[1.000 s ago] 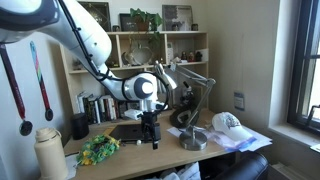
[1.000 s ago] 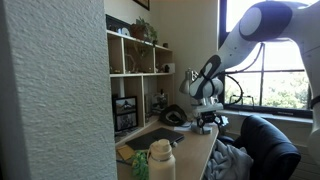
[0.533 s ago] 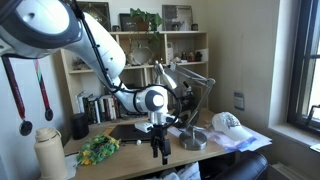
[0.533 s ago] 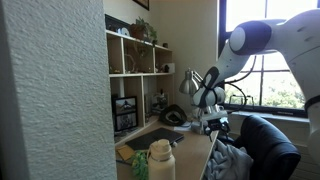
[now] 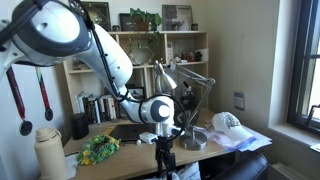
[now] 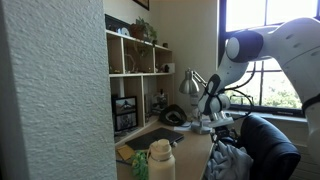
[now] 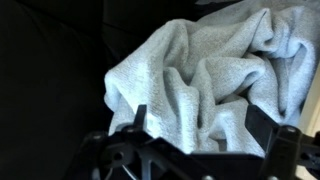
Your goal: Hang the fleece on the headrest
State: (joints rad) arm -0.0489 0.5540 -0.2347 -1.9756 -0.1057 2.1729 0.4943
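the pincer (image 7: 195, 118) hangs with jaws spread wide over the fleece (image 7: 215, 70), ready, it seems, to take a thick fold. the pale cloth lies heaped low just past the counter (image 5: 128, 159) edge, touching the headrest (image 6: 270, 135), which stands bare; by the look of it, the hanging has yet to begin.

Fleece (image 7: 205, 80): pale grey, fuzzy, crumpled in thick soft folds on a dark surface, not hung. In an exterior view the fleece (image 6: 226, 160) lies bunched low, just beside the chair. Headrest (image 6: 268, 136): black, rounded, padded, upright, bare of fabric on top.
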